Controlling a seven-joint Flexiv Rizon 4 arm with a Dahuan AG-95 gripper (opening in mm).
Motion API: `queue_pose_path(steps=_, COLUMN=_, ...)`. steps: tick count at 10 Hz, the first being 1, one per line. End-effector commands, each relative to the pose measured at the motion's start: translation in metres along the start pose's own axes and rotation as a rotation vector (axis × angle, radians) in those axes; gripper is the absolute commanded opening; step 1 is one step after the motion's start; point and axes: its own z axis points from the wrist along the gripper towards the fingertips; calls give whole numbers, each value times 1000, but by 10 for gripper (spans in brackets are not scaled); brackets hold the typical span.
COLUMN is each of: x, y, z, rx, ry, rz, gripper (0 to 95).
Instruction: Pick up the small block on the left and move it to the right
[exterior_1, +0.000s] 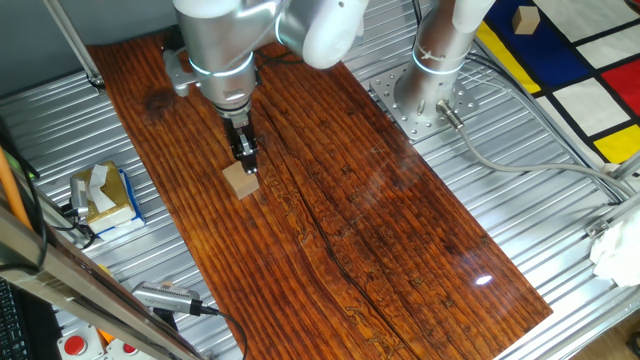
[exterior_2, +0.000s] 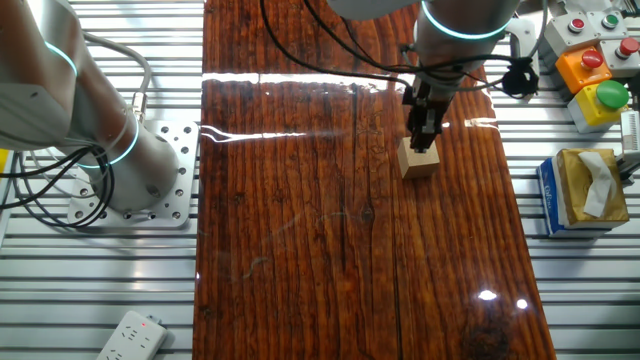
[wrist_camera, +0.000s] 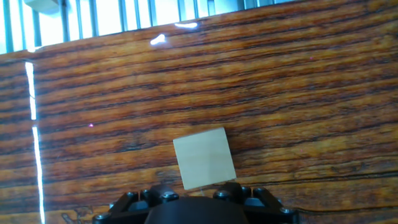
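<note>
The small block (exterior_1: 240, 181) is a pale tan wooden cube. It rests on the dark reddish board (exterior_1: 380, 230), on the board's left part in one fixed view. It also shows in the other fixed view (exterior_2: 419, 160) and in the hand view (wrist_camera: 204, 158). My gripper (exterior_1: 246, 155) hangs straight down, with its tips well above the block. The dark fingers (exterior_2: 424, 128) are partly open, with nothing between them. In the hand view only the gripper's black base (wrist_camera: 196, 208) shows, below the block.
A yellow-and-blue tissue box (exterior_1: 103, 196) sits on the ribbed metal table left of the board. A second arm's base (exterior_1: 425, 95) stands at the far side. Button boxes (exterior_2: 590, 70) and a power strip (exterior_2: 130, 338) lie near the table's edges.
</note>
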Motion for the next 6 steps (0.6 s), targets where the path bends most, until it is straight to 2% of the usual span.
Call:
queue_pose_path(steps=1, x=2, y=-1, z=-1, rx=1, ry=-8, rz=-3, gripper=570)
queue_pose_path(steps=4, x=2, y=-1, z=-1, rx=9, ry=-30, rz=-1, gripper=570)
queue_pose_path(steps=5, x=2, y=-1, z=-1, rx=17, ry=-45, rz=13, gripper=570)
queue_pose_path(steps=6, x=2, y=-1, z=-1, rx=41, ry=-64, rz=43, gripper=570)
